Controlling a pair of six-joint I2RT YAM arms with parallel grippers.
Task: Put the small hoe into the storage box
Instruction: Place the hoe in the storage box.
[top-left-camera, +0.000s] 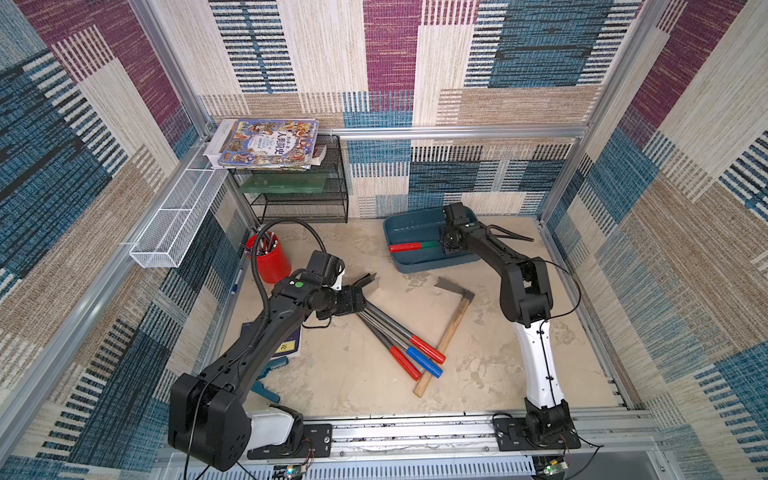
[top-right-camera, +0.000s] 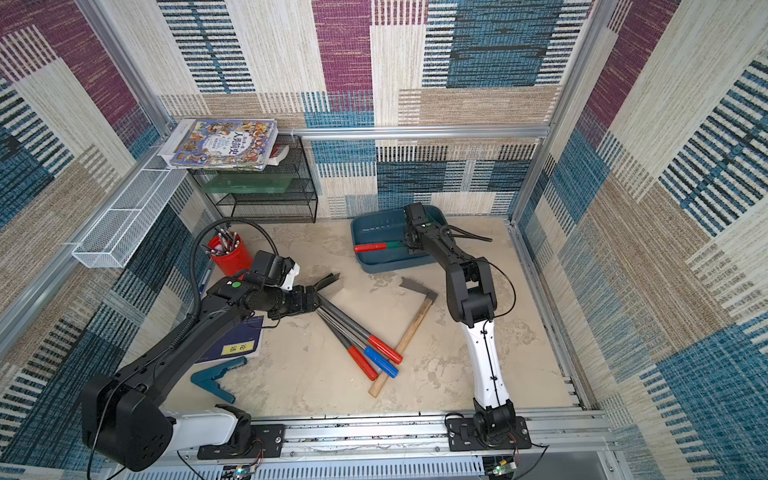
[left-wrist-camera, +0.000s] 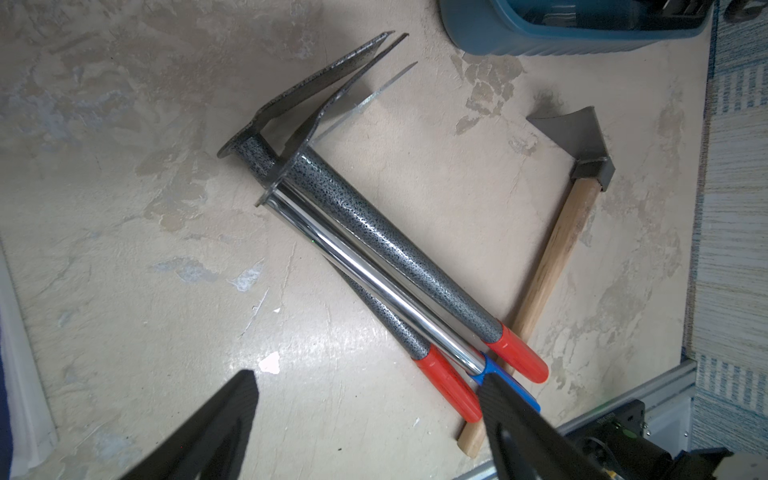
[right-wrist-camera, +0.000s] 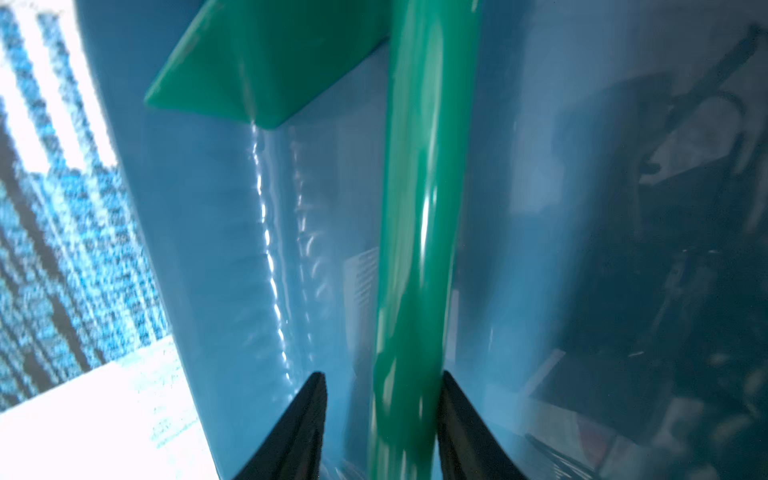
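The small hoe (top-left-camera: 428, 246) has a green shaft and a red grip, and it lies flat inside the dark-teal storage box (top-left-camera: 411, 228) at the back right. My right gripper (right-wrist-camera: 381, 376) hangs low in the box and is open. The green shaft (right-wrist-camera: 419, 249) runs between its fingers, close against one and apart from the other. The green blade lies on the box floor (right-wrist-camera: 208, 249). My left gripper (left-wrist-camera: 370, 386) is open, holds nothing, and hovers over the head end of three metal-shafted hoes (left-wrist-camera: 374, 249) on the table.
A wooden-handled hoe (top-left-camera: 451, 332) lies beside the bundle of metal hoes (top-left-camera: 399, 336). A red pen cup (top-left-camera: 269, 259), a black wire rack (top-left-camera: 303, 195) with books and a white mesh basket (top-left-camera: 174, 220) stand at the back left. A blue notebook (top-right-camera: 237, 345) and a teal tool (top-right-camera: 212, 378) lie under the left arm.
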